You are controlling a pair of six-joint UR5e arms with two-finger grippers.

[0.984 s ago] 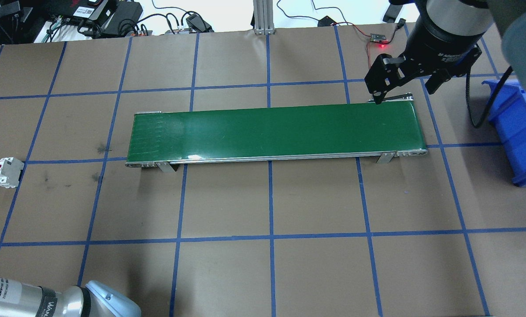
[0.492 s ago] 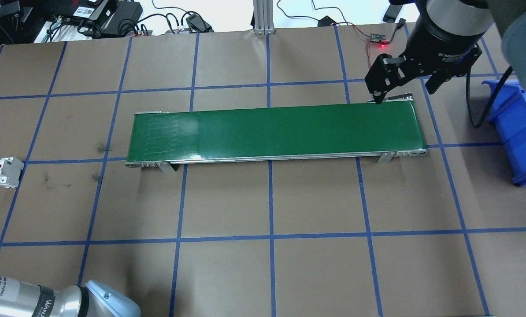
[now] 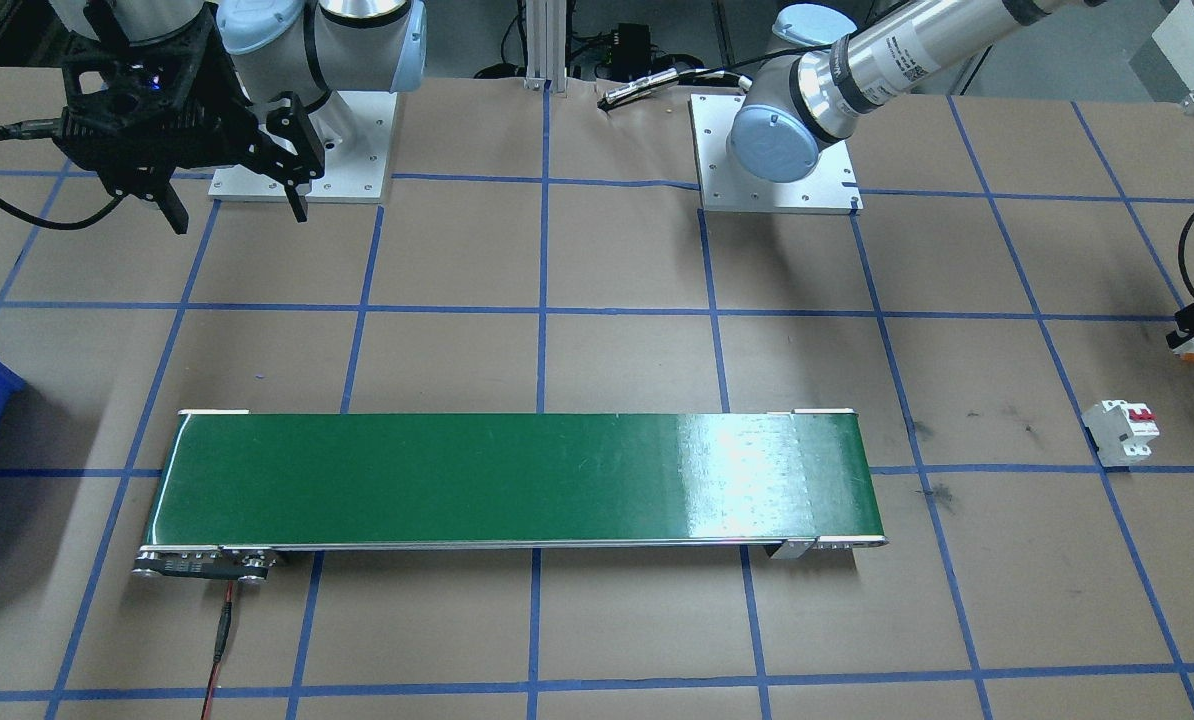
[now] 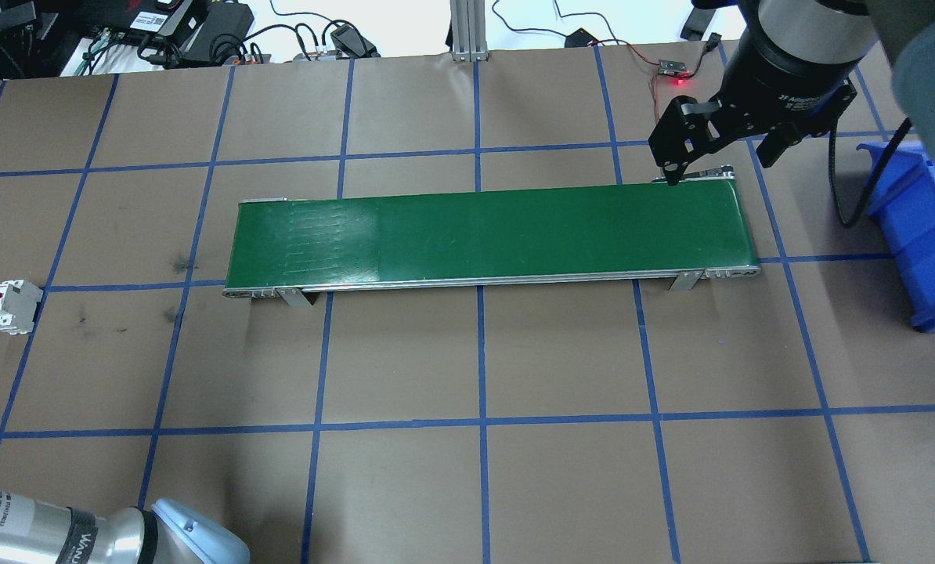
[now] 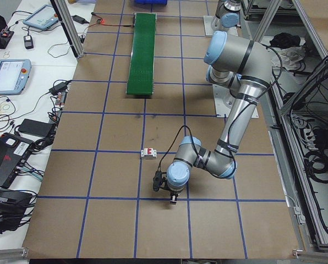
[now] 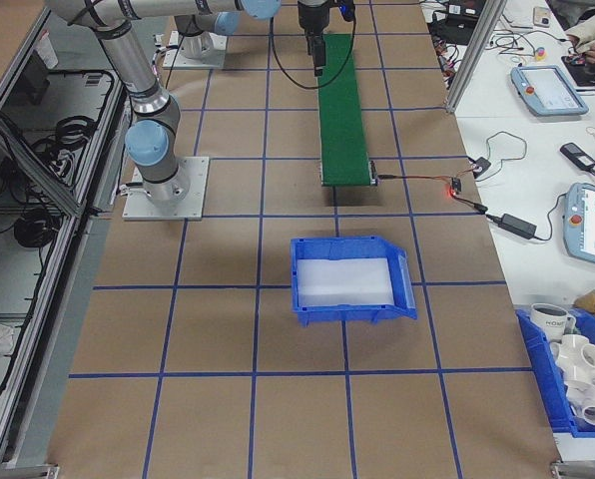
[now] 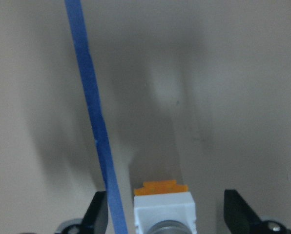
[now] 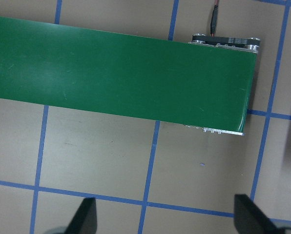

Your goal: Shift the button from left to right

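Left wrist-mounted view shows the button (image 7: 163, 207) lying on the table (image 7: 233, 97) between the two spread fingers of the left hand (image 7: 166, 214), its orange end pointing away, a blue tape line (image 7: 89, 107) just beside it. The fingers stand clear of the button on both sides, so the hand is wide open and holds nothing; it looks lined up to close on the white body. From the table's left end, that arm is bent low over the table, near a white breaker with red levers (image 5: 148, 154), which lies apart and is not the target.

The right hand (image 4: 722, 153) hangs open and empty above the far end of the green belt (image 4: 483, 235), beside a blue bin (image 4: 918, 235). Probably it waits there because the belt will carry the button across for it to collect.
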